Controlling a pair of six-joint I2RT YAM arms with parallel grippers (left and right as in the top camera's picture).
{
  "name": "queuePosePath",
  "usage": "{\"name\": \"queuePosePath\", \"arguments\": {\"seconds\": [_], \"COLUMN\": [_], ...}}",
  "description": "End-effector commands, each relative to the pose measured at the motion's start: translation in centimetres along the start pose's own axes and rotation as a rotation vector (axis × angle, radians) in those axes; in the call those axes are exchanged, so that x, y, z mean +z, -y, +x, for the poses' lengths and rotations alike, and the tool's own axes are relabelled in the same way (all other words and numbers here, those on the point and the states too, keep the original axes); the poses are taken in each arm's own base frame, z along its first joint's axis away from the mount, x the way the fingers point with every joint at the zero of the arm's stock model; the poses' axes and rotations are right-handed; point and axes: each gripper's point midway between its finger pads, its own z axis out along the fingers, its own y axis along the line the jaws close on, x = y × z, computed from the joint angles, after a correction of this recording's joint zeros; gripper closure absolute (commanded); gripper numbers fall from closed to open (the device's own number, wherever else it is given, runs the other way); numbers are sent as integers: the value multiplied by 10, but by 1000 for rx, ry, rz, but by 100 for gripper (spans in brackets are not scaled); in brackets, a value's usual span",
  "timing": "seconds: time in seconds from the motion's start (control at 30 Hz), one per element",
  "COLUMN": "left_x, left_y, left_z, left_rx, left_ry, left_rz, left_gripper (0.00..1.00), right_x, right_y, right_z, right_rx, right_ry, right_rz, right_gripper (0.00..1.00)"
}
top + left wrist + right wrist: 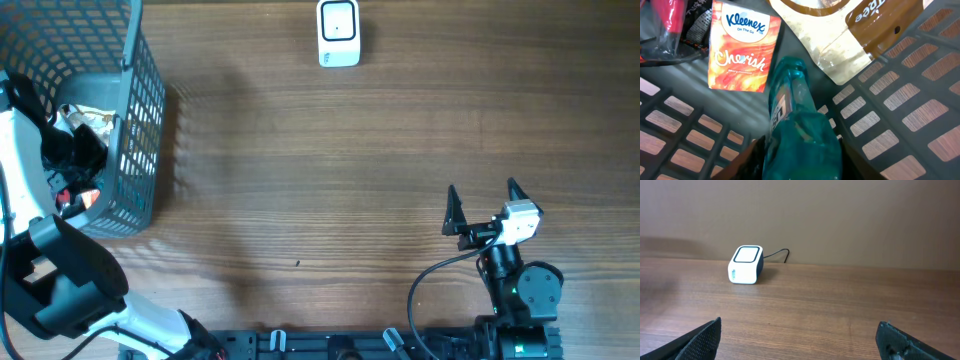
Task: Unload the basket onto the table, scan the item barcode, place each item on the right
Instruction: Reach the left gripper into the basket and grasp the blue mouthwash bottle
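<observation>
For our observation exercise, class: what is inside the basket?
In the basket: a teal bottle, a tissue pack, a brown-and-white pouch and a red item in clear wrap. Whatever lies beneath them is covered.

Tissue pack [742,47], left wrist view: read "Kleenex" with "On The Go" under it in the white oval, then "Cherish" in big white script across the orange. The small line below was too fine to read. Pouch [832,45]: brown band showed letters ending in "ee", apparently part of a longer word. Bottle [795,120]: label had white characters, sideways and blurred, not legible. Scanner [338,33]: green mark on its side in the right wrist view [746,265], too small to read.
</observation>
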Motion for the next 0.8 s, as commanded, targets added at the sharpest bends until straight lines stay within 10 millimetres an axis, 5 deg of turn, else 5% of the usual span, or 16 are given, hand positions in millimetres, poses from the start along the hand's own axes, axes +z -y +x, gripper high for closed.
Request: {"name": "queuePosePath", "arguments": {"seconds": [0.0, 0.27, 0.3, 0.33, 0.37, 0.4, 0.43, 0.67, 0.77], "left_x": [2, -14, -14, -14, -14, -14, -14, -14, -11], "left_y": [4, 11, 11, 11, 11, 10, 10, 16, 20], "left_z": [1, -5, -4, -3, -2, -1, 0, 10, 7], "left_rx": [5, 9, 8, 8, 7, 6, 6, 3, 7], "left_ry": [-12, 17, 15, 12, 6, 1, -3, -45, -35], "left_rz": [18, 49, 49, 48, 47, 45, 44, 81, 100], "left_gripper": [66, 72, 64, 36, 30, 6, 0, 0, 12], "right_x": [0, 0, 0, 0, 0, 0, 0, 0, 0], "right_y": [2, 2, 2, 2, 2, 2, 2, 2, 2], "right_z": [-2, -2, -2, -2, -2, -2, -2, -2, -2], "right_rx": [3, 3, 4, 4, 4, 4, 4, 4, 4], "right_ry": [8, 8, 8, 8, 8, 8, 8, 8, 8], "right_rz": [7, 7, 7, 7, 7, 7, 7, 7, 7], "right_gripper": [0, 0, 0, 0, 0, 0, 0, 0, 0]}}
